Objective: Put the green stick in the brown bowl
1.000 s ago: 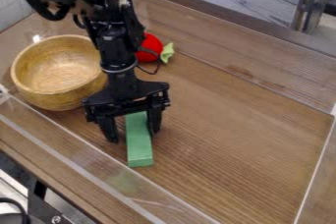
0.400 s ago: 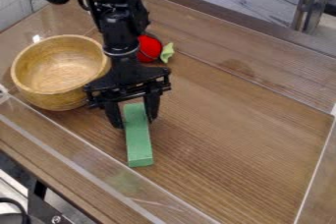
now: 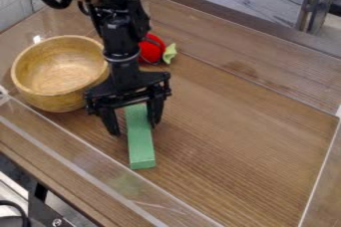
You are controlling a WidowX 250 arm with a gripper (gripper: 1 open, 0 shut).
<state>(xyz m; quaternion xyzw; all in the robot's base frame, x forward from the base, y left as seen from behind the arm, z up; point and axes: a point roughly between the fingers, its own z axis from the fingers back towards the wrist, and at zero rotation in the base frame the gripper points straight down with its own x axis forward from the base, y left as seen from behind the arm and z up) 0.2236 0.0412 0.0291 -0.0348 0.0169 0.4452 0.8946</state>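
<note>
The green stick (image 3: 140,142) lies flat on the wooden table, its long side running toward the front edge. My gripper (image 3: 130,117) hangs open right over its far end, with one black finger on either side of the stick. Nothing is held between the fingers. To the left stands the brown bowl (image 3: 56,72), round, thick-walled and empty, about a hand's width from the gripper.
A red strawberry-like toy with green leaves (image 3: 159,51) sits just behind the arm. A clear plastic wall (image 3: 94,183) runs along the table's front and left edges. A grey bench (image 3: 266,2) stands behind the table.
The gripper rose and shifted back toward the strawberry, then came down slightly again over the stick's far end. The stick and bowl have not moved.
</note>
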